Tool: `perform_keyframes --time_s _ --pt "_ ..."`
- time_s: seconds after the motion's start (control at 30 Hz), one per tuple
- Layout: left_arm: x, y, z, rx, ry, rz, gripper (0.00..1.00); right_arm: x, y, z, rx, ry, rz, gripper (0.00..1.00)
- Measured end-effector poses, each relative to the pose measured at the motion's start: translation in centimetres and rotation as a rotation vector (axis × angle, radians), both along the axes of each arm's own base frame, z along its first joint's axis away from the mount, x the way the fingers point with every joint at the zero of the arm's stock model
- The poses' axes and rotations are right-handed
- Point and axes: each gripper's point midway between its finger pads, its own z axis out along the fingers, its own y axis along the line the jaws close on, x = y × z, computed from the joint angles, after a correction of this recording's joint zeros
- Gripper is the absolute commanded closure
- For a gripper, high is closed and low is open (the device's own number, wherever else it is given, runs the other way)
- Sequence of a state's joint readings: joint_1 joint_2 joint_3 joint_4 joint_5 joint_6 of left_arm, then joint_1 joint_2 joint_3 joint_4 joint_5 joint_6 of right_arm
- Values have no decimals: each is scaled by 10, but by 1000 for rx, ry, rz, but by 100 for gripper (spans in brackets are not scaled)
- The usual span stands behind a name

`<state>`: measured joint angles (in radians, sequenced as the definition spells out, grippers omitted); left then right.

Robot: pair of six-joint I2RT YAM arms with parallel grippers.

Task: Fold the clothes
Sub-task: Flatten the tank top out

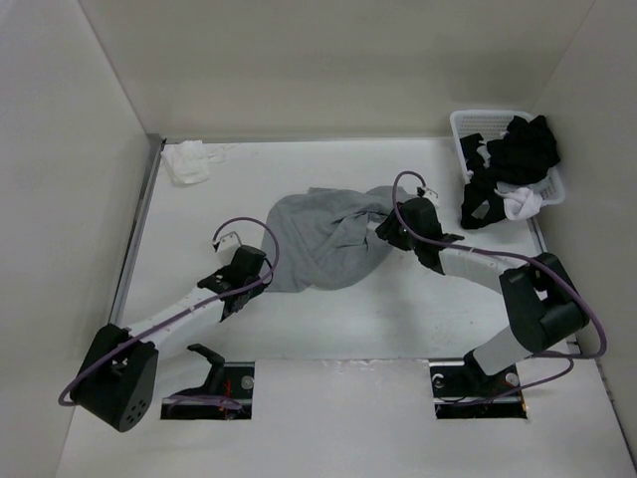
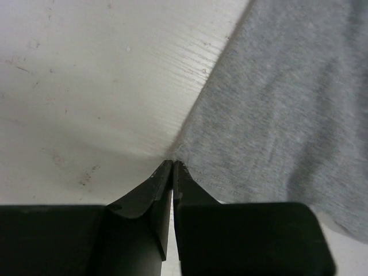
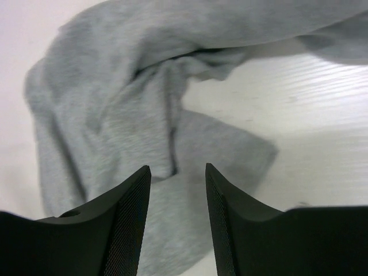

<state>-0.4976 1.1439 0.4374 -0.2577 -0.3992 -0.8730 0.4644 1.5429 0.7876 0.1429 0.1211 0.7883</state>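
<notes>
The clothes (image 1: 320, 239), a light grey tank top, lie crumpled mid-table. My left gripper (image 1: 263, 271) sits at the garment's lower left corner. In the left wrist view that gripper (image 2: 172, 163) is shut, its tips meeting right on the hemmed corner of the grey fabric (image 2: 276, 103). My right gripper (image 1: 384, 231) hovers at the garment's right side. The right wrist view has this gripper (image 3: 178, 172) open, with a bunched fold of the clothes (image 3: 115, 109) lying below and between its fingers, nothing pinched.
A white basket (image 1: 466, 127) at the back right holds black garments (image 1: 524, 147) and a white one (image 1: 524, 205), some spilling over its front. A small white cloth (image 1: 187, 161) lies in the back left corner. Walls enclose the table on three sides.
</notes>
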Motion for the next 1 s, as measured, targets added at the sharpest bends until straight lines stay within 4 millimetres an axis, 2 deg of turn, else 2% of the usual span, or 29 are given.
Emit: perform_keyframes --time_s 0.07,0.17,0.3,0.47,0.6,0.7,0.8,0.87,1.0 --pt "2 -1 9 -13 -32 -11 99 0 -15 -9 -24 15 -30 52" --pt "10 -1 38 -54 -140 -15 99 -5 -36 -26 -73 49 -73 51" --pt "20 6 65 -79 -233 4 99 -8 -44 -39 -124 77 -79 48" --pt "22 16 65 -70 -225 16 99 -6 -46 -46 -173 106 -71 50" --pt "27 37 76 -80 -267 92 99 -11 -40 -52 -191 124 -50 52" --pt "30 48 85 -105 -310 148 99 -14 -32 -55 -199 127 -31 58" --pt "31 50 81 -123 -308 158 99 -14 -25 -56 -200 126 -14 64" --pt "30 48 74 -129 -285 151 99 -16 -20 -56 -201 127 -4 63" --pt "28 45 66 -139 -264 137 99 -21 -12 -55 -192 123 8 54"
